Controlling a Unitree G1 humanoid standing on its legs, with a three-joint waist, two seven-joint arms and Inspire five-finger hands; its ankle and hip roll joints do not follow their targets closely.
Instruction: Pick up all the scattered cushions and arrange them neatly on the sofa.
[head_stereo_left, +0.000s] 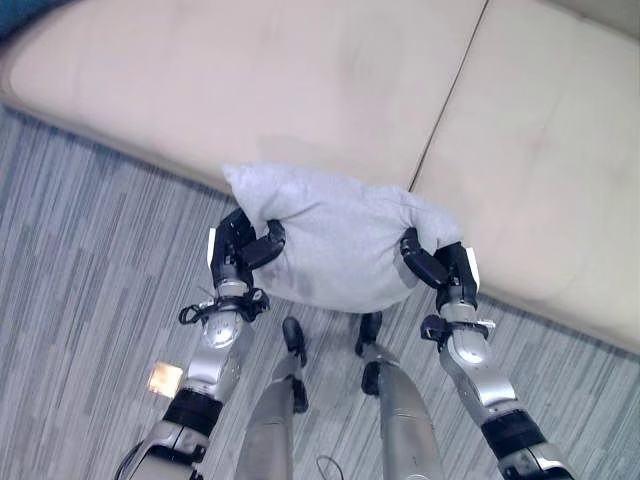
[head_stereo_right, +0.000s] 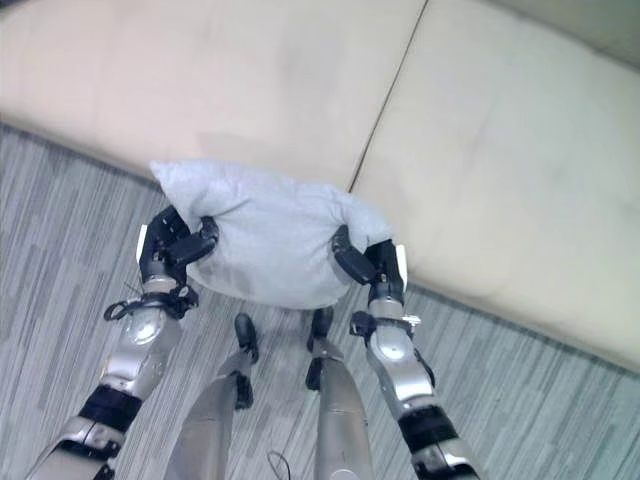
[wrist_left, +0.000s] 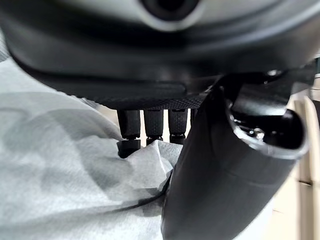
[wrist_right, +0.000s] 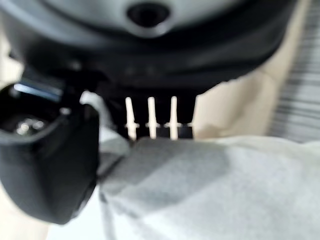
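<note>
Your left robot hand (head_stereo_left: 240, 247) and right robot hand (head_stereo_left: 440, 264) each grip the cushion (head_stereo_left: 335, 245), held just before the sofa (head_stereo_left: 300, 90).

Two silver-grey arms, each with a black band near the elbow and a black collar at the wrist. The left hand (head_stereo_left: 238, 247) and right hand (head_stereo_left: 446, 266) are dark, each with a white plate on its outer side. In the wrist views the fingers (wrist_left: 154, 123) are black and ribbed, the thumb casing glossy black
</note>
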